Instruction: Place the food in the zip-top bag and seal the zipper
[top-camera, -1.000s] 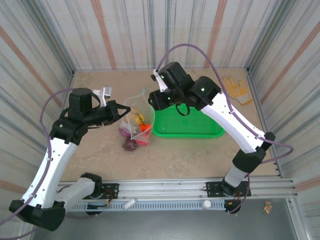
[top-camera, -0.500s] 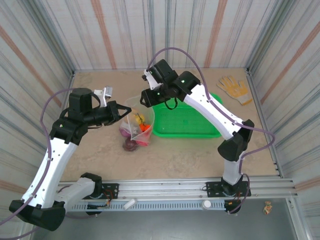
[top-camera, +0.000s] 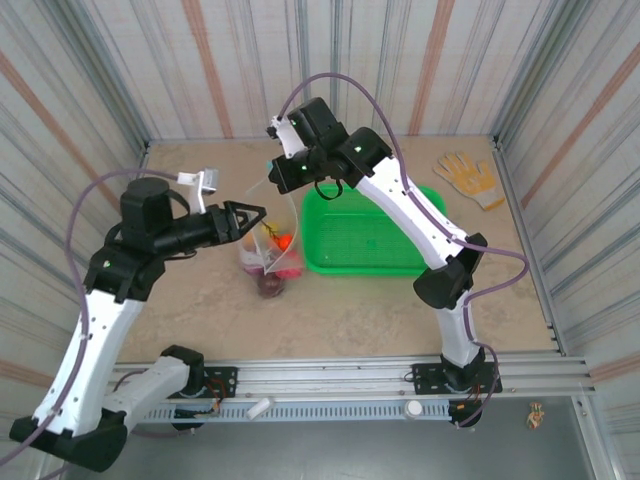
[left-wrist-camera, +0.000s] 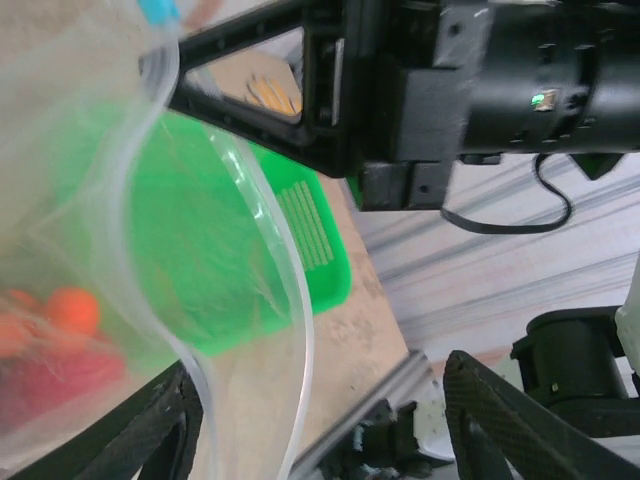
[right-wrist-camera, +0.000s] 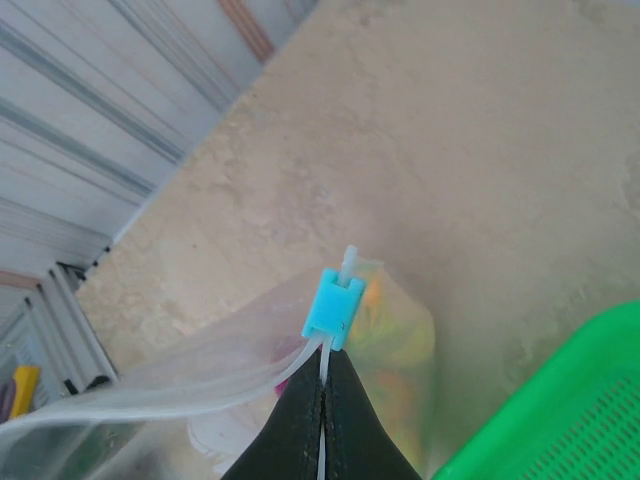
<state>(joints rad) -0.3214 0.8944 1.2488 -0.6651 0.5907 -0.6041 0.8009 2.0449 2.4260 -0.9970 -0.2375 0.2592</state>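
The clear zip-top bag (top-camera: 268, 240) hangs upright beside the green basket, with orange (top-camera: 285, 240) and pink-red food (top-camera: 284, 264) inside and a dark purple piece (top-camera: 270, 287) at its bottom. My right gripper (top-camera: 274, 184) is above it. In the right wrist view that gripper (right-wrist-camera: 322, 372) is shut on the zipper (right-wrist-camera: 323, 352), just under the blue slider (right-wrist-camera: 334, 306). My left gripper (top-camera: 257, 218) is at the bag's left side. Its fingers (left-wrist-camera: 150, 430) stand wide open, and the zipper rim (left-wrist-camera: 300, 330) runs loose between them. Orange food (left-wrist-camera: 72, 310) shows through the plastic.
The green mesh basket (top-camera: 370, 238) lies right of the bag, also seen behind it as a green basket (left-wrist-camera: 320, 250). A yellow glove (top-camera: 467, 178) lies at the back right. Corrugated walls close in the table on three sides.
My right gripper swung left from over the basket to the bag's top and shut on the zipper. My left gripper opened and let go of the bag's rim.
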